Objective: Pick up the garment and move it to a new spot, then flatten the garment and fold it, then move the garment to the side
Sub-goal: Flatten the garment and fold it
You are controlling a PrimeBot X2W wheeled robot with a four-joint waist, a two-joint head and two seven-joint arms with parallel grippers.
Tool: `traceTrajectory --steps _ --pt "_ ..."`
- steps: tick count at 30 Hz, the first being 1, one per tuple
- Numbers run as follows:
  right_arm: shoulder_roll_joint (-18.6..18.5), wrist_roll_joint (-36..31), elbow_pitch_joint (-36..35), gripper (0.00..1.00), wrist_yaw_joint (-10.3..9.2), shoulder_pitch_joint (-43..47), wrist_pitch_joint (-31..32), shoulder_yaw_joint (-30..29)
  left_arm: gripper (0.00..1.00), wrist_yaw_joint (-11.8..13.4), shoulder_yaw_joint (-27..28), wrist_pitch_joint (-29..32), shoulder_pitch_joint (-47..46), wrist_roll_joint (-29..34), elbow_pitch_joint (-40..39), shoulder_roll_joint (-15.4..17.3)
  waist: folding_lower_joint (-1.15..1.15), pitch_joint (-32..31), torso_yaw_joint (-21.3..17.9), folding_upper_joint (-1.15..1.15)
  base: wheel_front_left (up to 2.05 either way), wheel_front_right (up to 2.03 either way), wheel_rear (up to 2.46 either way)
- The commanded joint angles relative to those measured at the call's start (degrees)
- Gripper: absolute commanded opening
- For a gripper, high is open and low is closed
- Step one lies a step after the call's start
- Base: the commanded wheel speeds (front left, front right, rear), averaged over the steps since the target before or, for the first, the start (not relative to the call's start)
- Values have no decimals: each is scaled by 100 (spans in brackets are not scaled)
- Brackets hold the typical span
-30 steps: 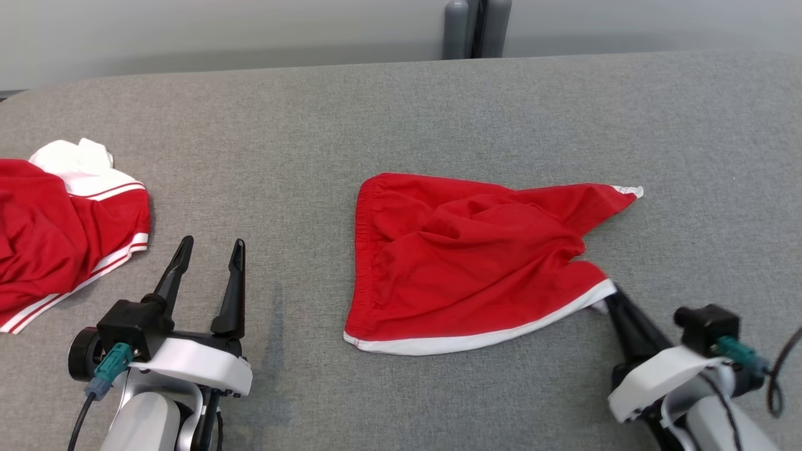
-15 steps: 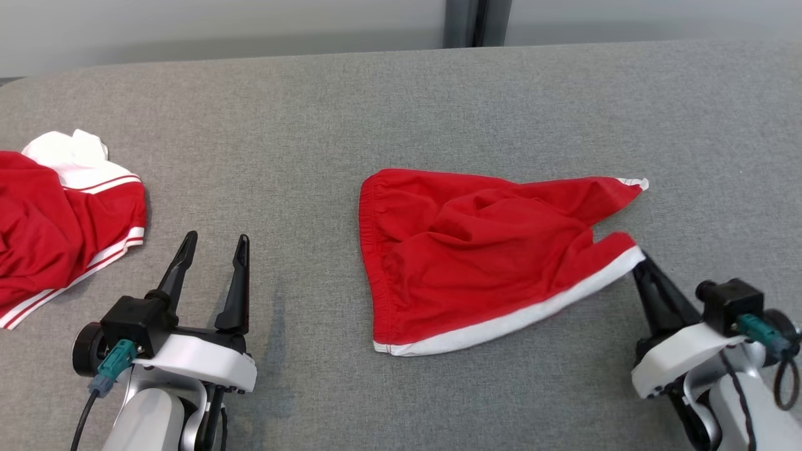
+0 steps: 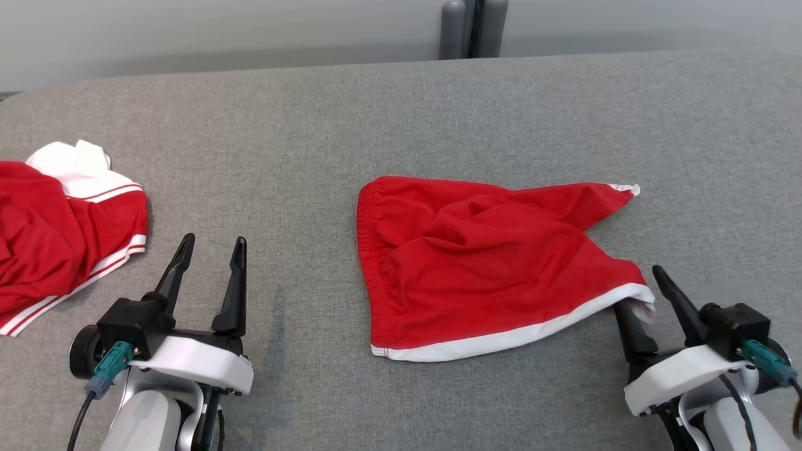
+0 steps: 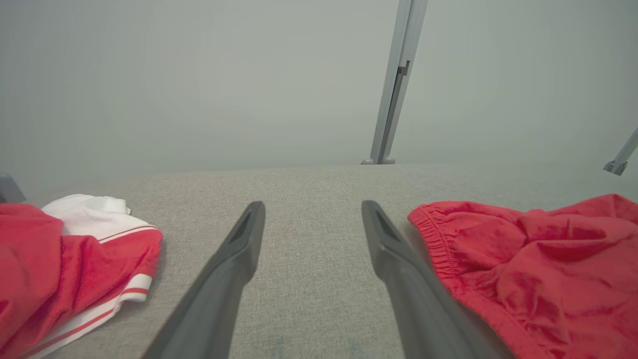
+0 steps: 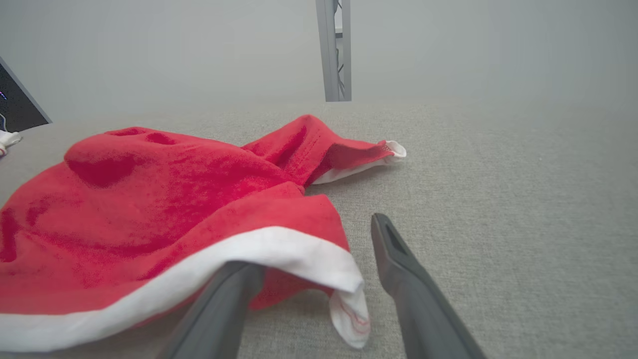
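- Counter (image 3: 313, 125): grey woven cloth is backed by a pale wall; two grey posts are set behind.
- Garments, two: red shorts (image 3: 489, 269) are laid crumpled at centre-right; a red-and-white garment (image 3: 62, 238) is piled far left.
- Claws, two: left claw (image 3: 213, 240) is spread wide, empty; right claw (image 3: 638, 293) is spread wide, one finger tucked under the shorts' white hem.
- Right wrist view: a dark screen corner (image 5: 17, 107) is seen.

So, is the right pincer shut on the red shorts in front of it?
No, the right pincer stands open, one finger tucked under the shorts' white hem, the other apart from it.
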Motion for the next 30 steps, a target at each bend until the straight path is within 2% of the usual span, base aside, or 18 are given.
traceTrajectory --steps 1,11,30 --pt "-34 -2 -63 100 -1 60 -6 -32 100 26 26 -17 37 -28 1 22 0 -41 -11 0 0 0 0" --pt "-42 -141 -1103 100 -1 461 -6 -330 100 102 94 -17 369 -41 -65 32 0 -406 -62 0 0 0 0" --pt "8 -186 -1603 100 -1 970 203 -478 100 281 34 28 805 -63 -381 83 0 -798 -108 0 0 0 0"
